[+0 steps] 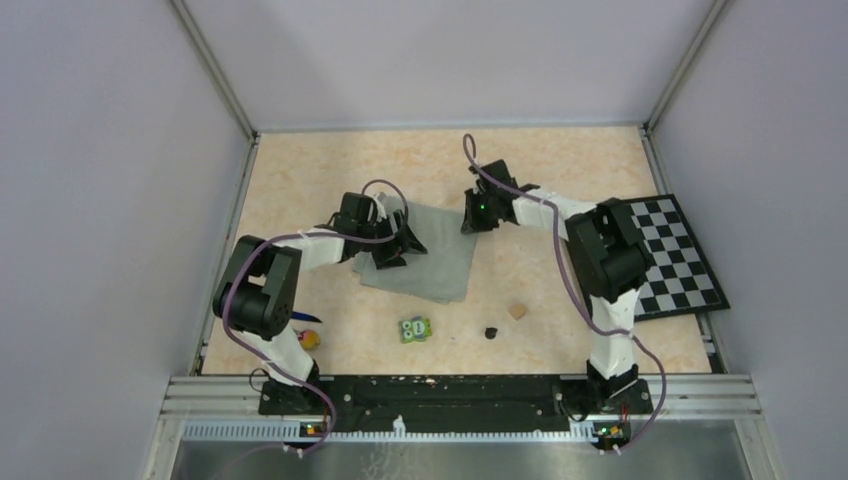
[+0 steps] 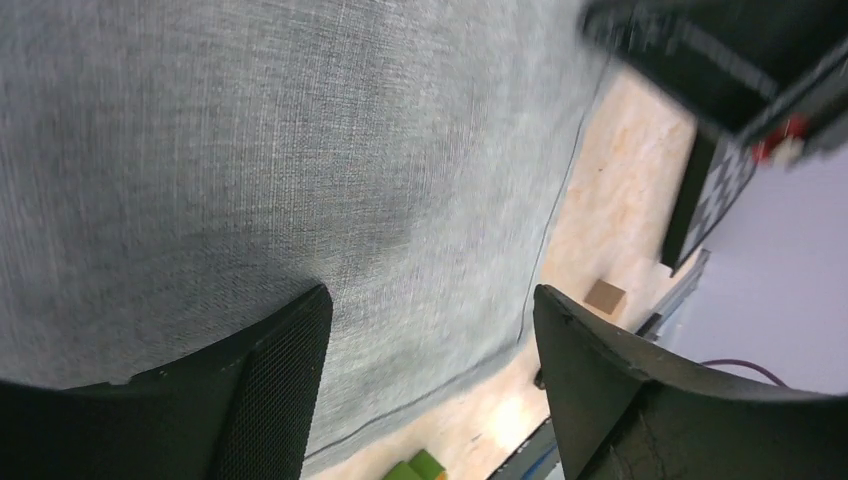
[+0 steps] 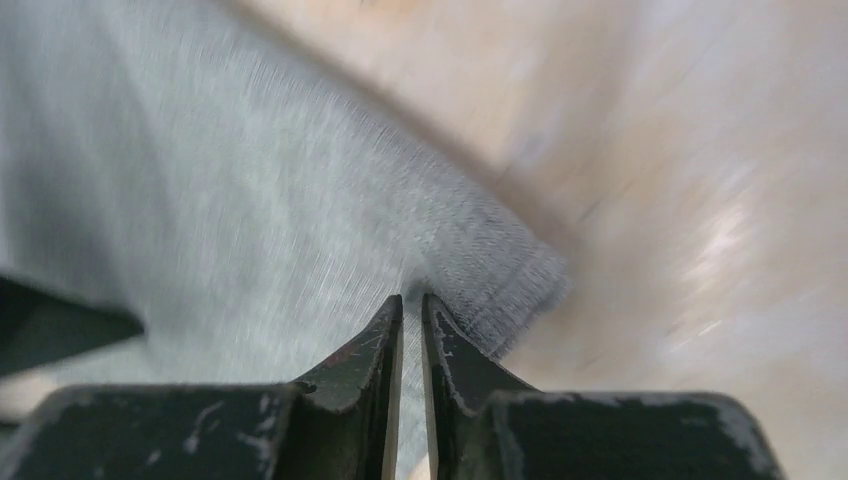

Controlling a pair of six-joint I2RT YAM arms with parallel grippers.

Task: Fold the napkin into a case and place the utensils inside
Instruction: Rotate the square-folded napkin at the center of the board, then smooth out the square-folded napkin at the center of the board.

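Left fingers point(image 2: 275, 385): spread wide, nothing between them, hovering over the napkin point(image 1: 440, 262). Left wrist view shows mostly grey weave in the gap, and contact with the cloth can't be judged from it. In the top view they sit over the napkin's left half

Right fingers point(image 3: 365, 370): closed down to a thin slit, tips right at the napkin's far right corner. Right wrist view is smeared, so I cannot tell whether any cloth is caught between them

Napkin: lying on the table point(image 1: 560, 180), centre-left, roughly rectangular, mostly flat, not a narrow pouch. The corner by the right fingers looks thicker, like a doubled edge

Utensils: both off the cloth, at the near left of the table beside the left arm's base. Yellow-orange-headed piece point(image 1: 310, 340) is just nearer than the slim dark blue one point(image 1: 305, 317), which the arm partly hides

Other items: green owl-faced block point(image 1: 415, 329) just near-side of the napkin's near edge, tan cube point(image 1: 517, 311) to its right, a small dark object point(image 1: 490, 331) between the two. Checkerboard mat point(image 1: 670, 255) is at the right edge, well apart from the napkin
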